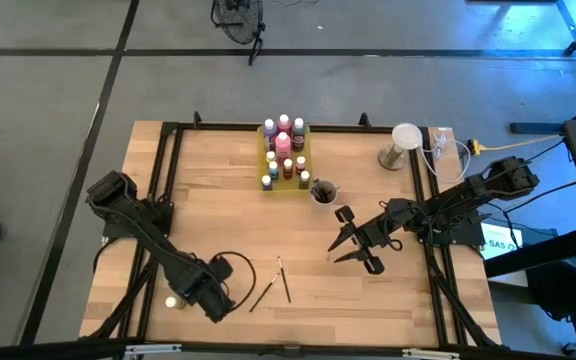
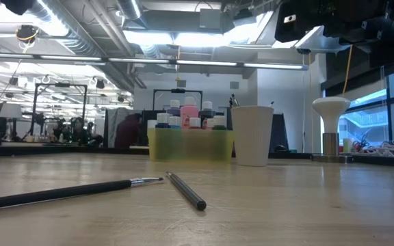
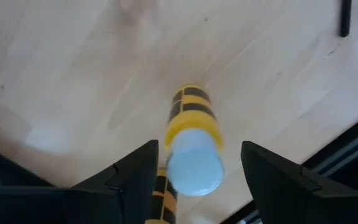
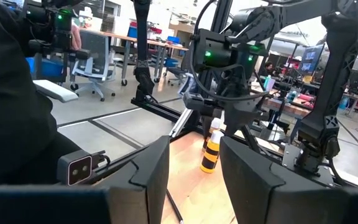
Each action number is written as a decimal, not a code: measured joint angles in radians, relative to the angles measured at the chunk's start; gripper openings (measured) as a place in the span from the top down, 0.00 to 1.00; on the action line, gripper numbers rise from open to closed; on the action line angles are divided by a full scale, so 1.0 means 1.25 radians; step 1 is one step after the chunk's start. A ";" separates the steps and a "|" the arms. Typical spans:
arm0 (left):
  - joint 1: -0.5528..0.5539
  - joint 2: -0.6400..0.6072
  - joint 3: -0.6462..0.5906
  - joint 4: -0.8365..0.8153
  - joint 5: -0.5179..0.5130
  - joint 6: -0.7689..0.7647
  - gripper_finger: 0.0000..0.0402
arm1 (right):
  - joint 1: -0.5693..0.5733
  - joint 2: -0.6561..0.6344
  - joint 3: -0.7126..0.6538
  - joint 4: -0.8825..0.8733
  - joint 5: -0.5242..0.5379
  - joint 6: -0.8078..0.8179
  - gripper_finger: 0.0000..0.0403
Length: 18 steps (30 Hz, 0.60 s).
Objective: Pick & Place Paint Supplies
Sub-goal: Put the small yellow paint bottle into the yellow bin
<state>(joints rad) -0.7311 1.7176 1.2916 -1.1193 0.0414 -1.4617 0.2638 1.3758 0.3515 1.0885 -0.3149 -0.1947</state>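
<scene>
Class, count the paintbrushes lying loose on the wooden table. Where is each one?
2. One brush lies near the table's front edge, and the other brush lies right beside it, angled differently. More may stand hidden in the cup.

Right gripper (image 4: 194,171) fingers parted, a yellow-and-black striped bottle (image 4: 211,151) upright beyond, under the left gripper (image 4: 224,118)

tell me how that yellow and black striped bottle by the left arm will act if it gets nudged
The striped bottle stands upright, tall and narrow, so a sideways nudge would likely tip it. Its round body would probably roll on the smooth wooden table once down. The left gripper hangs over it, jaws open either side.
</scene>
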 joint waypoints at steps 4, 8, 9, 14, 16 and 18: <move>0.000 -0.001 -0.018 0.026 0.005 0.001 0.44 | 0.000 0.000 0.000 0.000 0.000 0.000 0.64; 0.000 -0.001 -0.020 0.020 0.003 -0.001 0.44 | 0.000 0.000 0.000 0.000 0.000 0.000 0.64; 0.000 -0.001 -0.021 0.021 0.002 -0.003 0.44 | 0.000 0.000 0.000 0.000 0.000 0.001 0.64; 0.000 0.000 -0.021 0.021 0.002 -0.006 0.45 | 0.000 0.000 0.000 0.000 0.000 0.001 0.64; 0.000 0.000 -0.021 0.021 -0.003 -0.007 0.48 | 0.000 0.000 0.000 0.000 0.000 0.003 0.64; 0.000 0.000 -0.021 0.020 -0.017 -0.007 0.51 | 0.000 0.000 0.000 0.000 0.000 0.002 0.64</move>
<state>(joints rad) -0.7315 1.7172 1.2648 -1.0939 0.0197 -1.4706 0.2638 1.3758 0.3515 1.0889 -0.3149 -0.1917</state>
